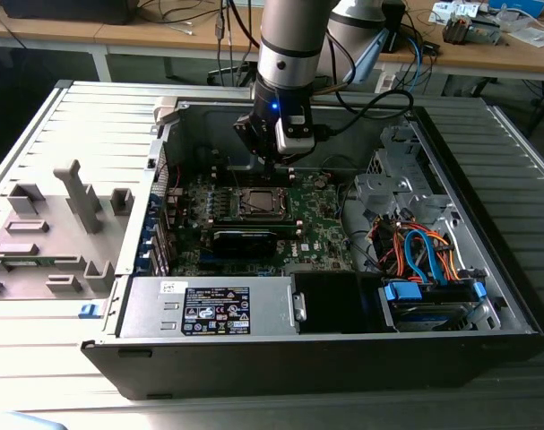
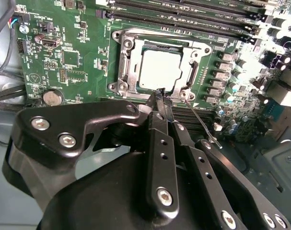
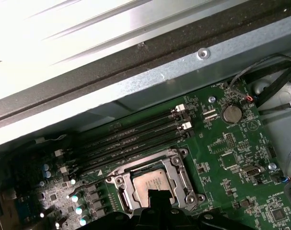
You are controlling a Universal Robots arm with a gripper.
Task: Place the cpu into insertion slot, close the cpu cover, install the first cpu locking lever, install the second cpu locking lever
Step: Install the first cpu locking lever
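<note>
At the centre of the exterior view: open computer case [image 1: 343, 356], lying on its side.

Contents:
- green motherboard [image 1: 321, 224]
- power supply [image 1: 209, 306] along the lower wall
- drive [image 1: 428, 300] with orange and blue cables [image 1: 415, 251] at lower right

Insertion slot [image 2: 117, 87], on the motherboard: holds the cpu [image 2: 159, 71], seated flat. In the second wrist view the cpu cover [image 2: 130, 62] lies down around it.

Locking lever [image 2: 203, 123]: a thin wire standing out from the slot's corner, apparently unlatched.

Tool [image 2: 160, 96]: clenched, tips together in the air above the slot and cpu, nothing visibly between them.

Risk, as judged: the tips could come down onto the cpu or neighbouring components. A lever slipping free could spring back and leave the cover unclamped.
</note>
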